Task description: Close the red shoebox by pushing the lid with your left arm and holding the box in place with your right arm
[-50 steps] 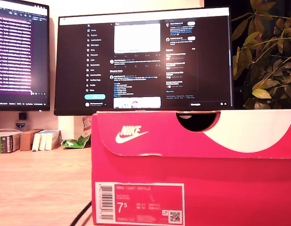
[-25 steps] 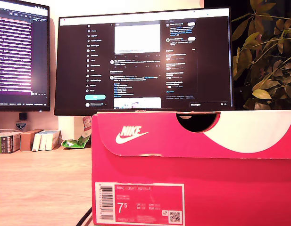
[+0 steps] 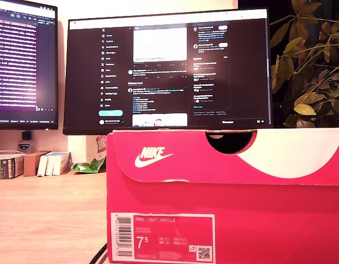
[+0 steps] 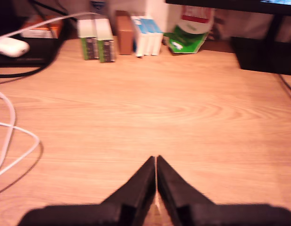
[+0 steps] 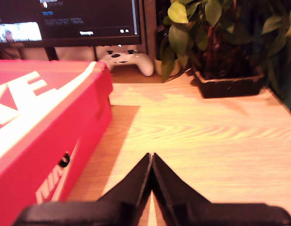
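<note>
The red cardboard shoebox (image 3: 224,198) with a white swoosh logo stands on the pale wooden worktop (image 3: 48,220), filling the exterior view's right and lower middle; its flap lid (image 3: 224,157) lies down over the front. My first tool (image 4: 156,162) hangs over bare worktop with its black jaws pressed together, holding nothing. My second tool (image 5: 151,160), jaws likewise pressed together and empty, sits just beside the shoebox without touching it. A dark monitor (image 3: 169,71) stands behind the shoebox.
</note>
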Motion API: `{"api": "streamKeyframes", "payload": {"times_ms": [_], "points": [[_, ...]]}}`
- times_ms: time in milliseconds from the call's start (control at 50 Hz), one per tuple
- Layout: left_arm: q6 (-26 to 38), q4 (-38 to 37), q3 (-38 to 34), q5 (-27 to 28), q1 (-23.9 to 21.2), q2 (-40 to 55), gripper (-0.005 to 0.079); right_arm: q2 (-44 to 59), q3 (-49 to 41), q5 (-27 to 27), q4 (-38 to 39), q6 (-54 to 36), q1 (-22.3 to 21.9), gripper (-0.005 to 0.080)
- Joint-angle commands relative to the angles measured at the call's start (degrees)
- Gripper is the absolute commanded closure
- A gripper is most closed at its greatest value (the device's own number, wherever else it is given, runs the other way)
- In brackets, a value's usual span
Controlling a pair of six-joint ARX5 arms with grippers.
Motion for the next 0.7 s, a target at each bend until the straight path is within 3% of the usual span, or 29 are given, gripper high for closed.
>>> {"api": "streamKeyframes", "payload": {"times_ms": [0,680], "points": [[-0.3,0.3,-1.7,0.2,-0.1,-0.5,0.0761,-0.2,-1.3,0.2,0.2,0.2,0.2,0.0764],[-0.5,0.3,-1.7,0.7,-0.2,-0.5,0.0761,-0.2,-1.3,-0.2,0.6,1.9,0.2,0.0764]]}}
